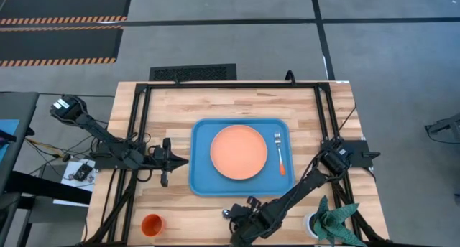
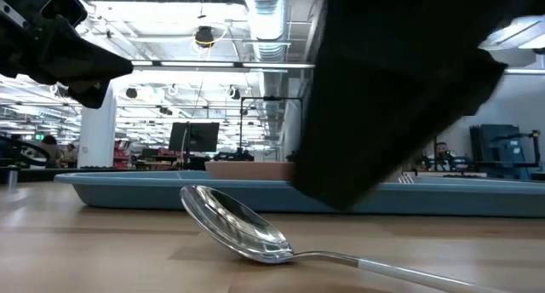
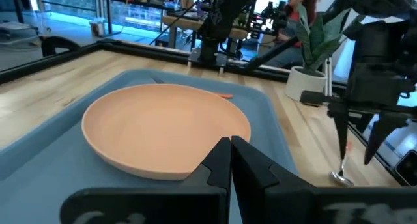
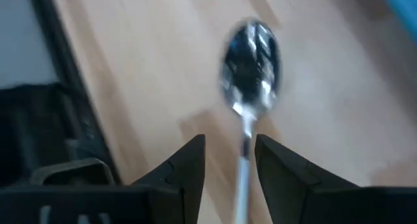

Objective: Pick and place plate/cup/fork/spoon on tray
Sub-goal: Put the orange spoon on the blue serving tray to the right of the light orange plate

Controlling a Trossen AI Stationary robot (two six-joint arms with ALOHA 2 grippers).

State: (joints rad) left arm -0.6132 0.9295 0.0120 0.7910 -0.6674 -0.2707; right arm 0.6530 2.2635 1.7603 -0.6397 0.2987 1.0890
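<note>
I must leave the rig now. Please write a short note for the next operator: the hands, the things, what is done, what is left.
Left hand: shut, empty, waiting at the tray's left edge.
Right hand: open, straddling the spoon's handle on the table in front of the tray; not gripped yet.
Done: plate and fork on the tray.
Left: spoon, then the cup, at the table's front left.

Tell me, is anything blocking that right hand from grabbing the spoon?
Nothing visible. The open right hand hangs directly over the spoon, its handle lying between the fingers on bare wood, outside the tray.
</note>
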